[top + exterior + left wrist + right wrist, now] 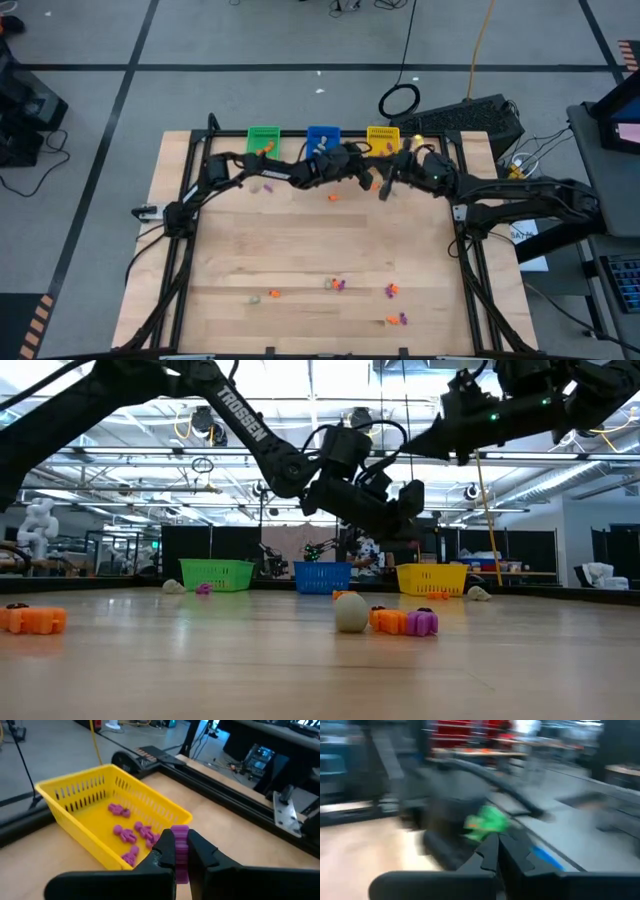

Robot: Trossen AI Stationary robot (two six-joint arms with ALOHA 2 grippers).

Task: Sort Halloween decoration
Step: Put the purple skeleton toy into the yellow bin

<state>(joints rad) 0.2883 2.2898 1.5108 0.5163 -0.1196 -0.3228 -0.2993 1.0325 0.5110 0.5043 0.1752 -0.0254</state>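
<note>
The yellow bin (75, 822) holds 5 purple trinkets (131, 834); the left hand (181, 851) (just beside it) pinches another purple trinket (181, 855).

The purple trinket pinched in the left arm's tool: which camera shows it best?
The left wrist view: the purple trinket fills the middle, clamped in the left tool near the yellow bin. In the high, low and right wrist views it cannot be made out.

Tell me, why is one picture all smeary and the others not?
The right wrist view is streaked with motion blur, so the green bin is only a smudge. The left wrist view is sharp: the purple trinket in the left end effector and the yellow bin look crisp. The low view has bright ceiling glare, with the arms dark against it.
</note>
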